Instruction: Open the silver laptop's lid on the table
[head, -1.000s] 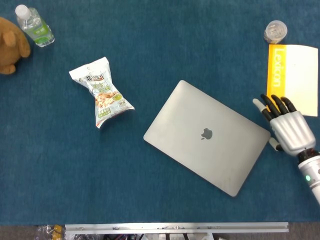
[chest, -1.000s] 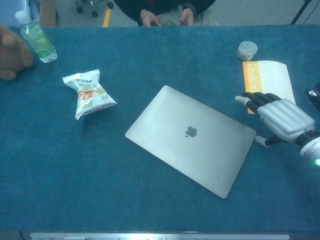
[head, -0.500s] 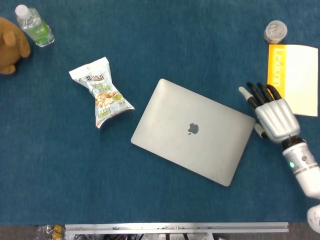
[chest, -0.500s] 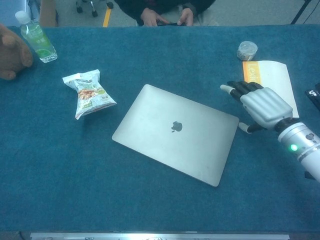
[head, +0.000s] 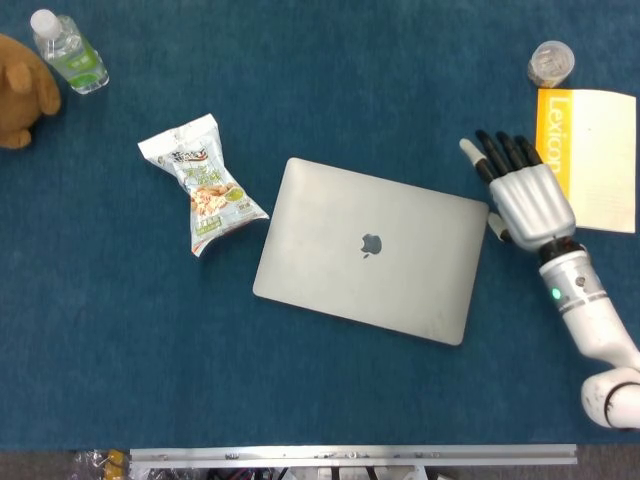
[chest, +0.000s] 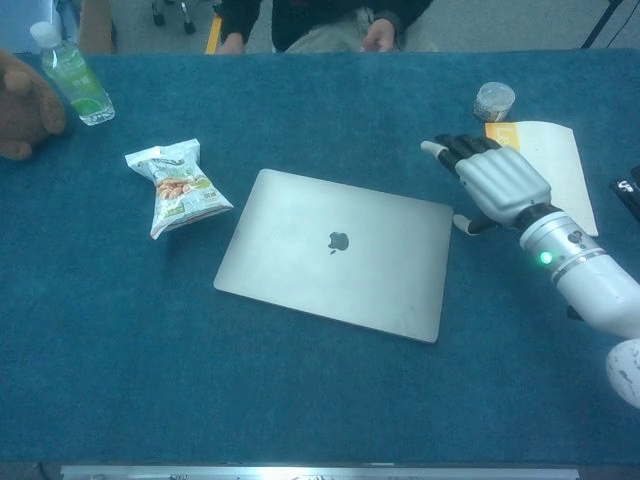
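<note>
The silver laptop (head: 370, 248) (chest: 335, 250) lies shut on the blue table cloth, logo up, near the middle. My right hand (head: 522, 190) (chest: 487, 180) is flat and open just off the laptop's right edge, fingers spread and pointing away from me. Its thumb lies against or very near that edge. It holds nothing. My left hand is not visible in either view.
A snack bag (head: 205, 184) (chest: 175, 187) lies just left of the laptop. A yellow-and-white booklet (head: 590, 157) (chest: 540, 160) and a small capped jar (head: 551, 63) (chest: 494, 100) sit behind my right hand. A water bottle (head: 68, 52) and a brown plush toy (head: 22, 92) occupy the far left corner.
My right hand has swept left and away from me, and the laptop has slid left and turned so its edges lie squarer to the table. The lid stays shut.
</note>
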